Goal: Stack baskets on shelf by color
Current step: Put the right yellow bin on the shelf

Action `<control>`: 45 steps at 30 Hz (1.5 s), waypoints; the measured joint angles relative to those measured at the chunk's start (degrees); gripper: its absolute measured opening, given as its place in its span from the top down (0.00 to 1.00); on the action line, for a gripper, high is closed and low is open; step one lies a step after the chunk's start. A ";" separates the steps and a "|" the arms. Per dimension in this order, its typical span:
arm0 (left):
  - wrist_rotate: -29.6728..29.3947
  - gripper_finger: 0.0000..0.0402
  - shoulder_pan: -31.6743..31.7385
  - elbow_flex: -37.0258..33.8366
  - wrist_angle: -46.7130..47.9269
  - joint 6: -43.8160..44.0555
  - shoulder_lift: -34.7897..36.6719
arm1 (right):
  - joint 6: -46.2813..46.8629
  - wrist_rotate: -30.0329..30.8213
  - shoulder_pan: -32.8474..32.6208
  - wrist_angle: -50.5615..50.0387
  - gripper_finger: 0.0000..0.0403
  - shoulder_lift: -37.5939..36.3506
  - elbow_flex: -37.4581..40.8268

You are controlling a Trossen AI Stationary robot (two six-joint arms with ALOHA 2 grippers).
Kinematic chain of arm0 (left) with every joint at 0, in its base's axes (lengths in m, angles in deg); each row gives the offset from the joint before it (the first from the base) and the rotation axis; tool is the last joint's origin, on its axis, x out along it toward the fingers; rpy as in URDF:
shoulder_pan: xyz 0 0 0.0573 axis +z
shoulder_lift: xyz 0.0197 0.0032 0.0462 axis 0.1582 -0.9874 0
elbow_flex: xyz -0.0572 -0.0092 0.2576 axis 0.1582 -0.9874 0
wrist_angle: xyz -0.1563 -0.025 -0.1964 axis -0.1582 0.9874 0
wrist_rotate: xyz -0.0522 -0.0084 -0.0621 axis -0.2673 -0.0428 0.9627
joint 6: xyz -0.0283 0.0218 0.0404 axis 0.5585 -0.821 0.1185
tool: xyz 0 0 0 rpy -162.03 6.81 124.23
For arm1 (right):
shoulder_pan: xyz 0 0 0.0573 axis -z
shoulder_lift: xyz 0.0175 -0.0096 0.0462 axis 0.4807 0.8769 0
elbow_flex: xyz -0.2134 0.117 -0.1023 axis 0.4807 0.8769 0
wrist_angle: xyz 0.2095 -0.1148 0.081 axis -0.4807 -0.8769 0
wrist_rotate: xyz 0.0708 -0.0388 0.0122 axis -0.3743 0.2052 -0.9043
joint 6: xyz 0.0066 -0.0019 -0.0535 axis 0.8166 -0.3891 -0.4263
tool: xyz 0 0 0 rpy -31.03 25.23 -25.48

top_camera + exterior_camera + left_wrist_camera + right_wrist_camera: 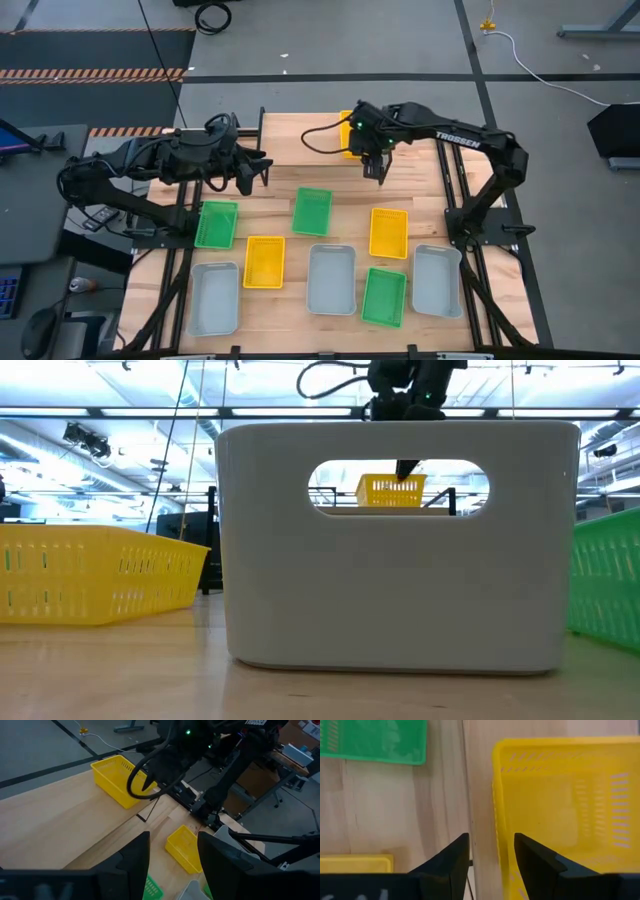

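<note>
The shelf [300, 150] stands at the table's far side, and one yellow basket [346, 140] sits on its plank top. My right gripper [375, 170] hangs open over that basket's near rim [496, 795], one finger on either side, touching nothing. My left gripper [250, 175] is open above the shelf's left part, pointing toward the right arm. On the table lie two yellow baskets [264, 261] [388, 232], three green baskets [216, 223] [312, 211] [384, 296] and three grey baskets [214, 298] [331, 278] [437, 280].
In the low view a grey basket [400, 550] fills the foreground. Through its handle hole I see the shelved yellow basket [392, 490] and the right fingertip [408, 468] just above it. Bare shelf plank [60, 820] lies left of that basket. Black frame rails run along both table sides.
</note>
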 joint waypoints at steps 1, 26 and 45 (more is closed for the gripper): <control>0.00 0.57 0.00 0.00 0.00 0.00 -0.01 | 0.02 0.23 0.00 -0.23 0.62 0.10 0.00; 0.02 0.57 -0.74 0.00 2.19 -0.02 0.00 | 1.46 3.32 2.32 -9.32 0.91 -1.28 0.00; 1.91 0.57 -0.72 0.00 2.16 0.24 0.00 | 2.41 3.29 3.41 -10.34 0.72 -3.40 0.00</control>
